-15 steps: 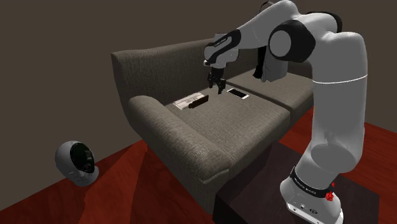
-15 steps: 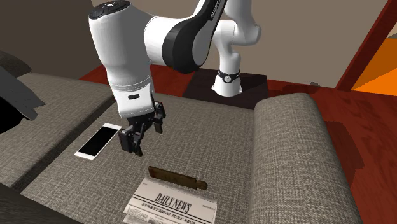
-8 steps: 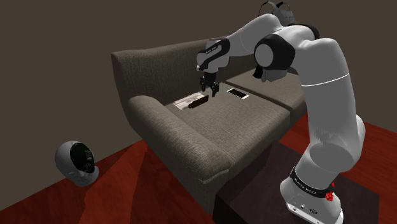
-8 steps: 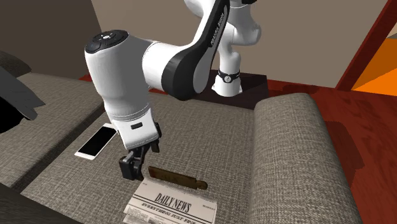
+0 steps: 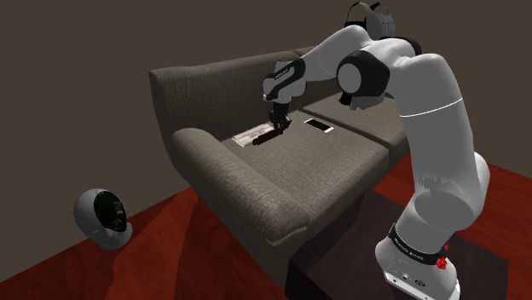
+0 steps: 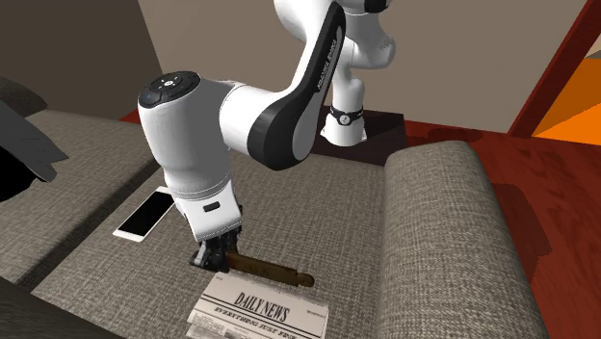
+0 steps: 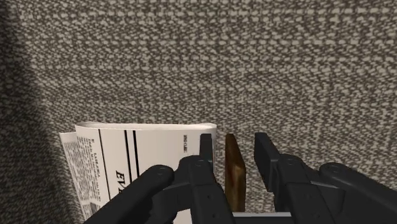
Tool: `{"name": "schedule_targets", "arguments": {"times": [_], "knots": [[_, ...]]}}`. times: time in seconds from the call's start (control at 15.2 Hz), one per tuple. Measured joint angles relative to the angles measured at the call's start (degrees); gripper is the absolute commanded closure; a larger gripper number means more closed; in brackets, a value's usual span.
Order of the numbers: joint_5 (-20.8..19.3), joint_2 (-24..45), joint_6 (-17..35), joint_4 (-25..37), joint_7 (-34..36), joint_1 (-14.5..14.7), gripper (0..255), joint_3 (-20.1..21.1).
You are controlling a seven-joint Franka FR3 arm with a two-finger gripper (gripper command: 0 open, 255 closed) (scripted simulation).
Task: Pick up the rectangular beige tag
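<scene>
The black pincer [image 7: 233, 141] stands open, holding nothing, around one end of the thin brown rectangular tag [image 7: 235, 172] lying on the grey sofa cushion [image 7: 254, 63]; it looks light and stiff, so pinch its long sides.

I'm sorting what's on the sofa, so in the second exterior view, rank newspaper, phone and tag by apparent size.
Largest: newspaper, even though the picture's edge cuts it off.
Next: phone.
Smallest: tag, about as long as the phone but much thinner.
</scene>
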Motion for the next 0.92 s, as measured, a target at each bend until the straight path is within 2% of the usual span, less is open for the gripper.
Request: {"name": "schedule_targets", "arguments": {"times": [0.53, 0.92], "knots": [[0.01, -0.01, 0.07, -0.04, -0.01, 0.0, 255, 0.0], [-0.71, -1.99, -2.77, 0.87, 0.46, 0.22, 255, -0.47]]}}
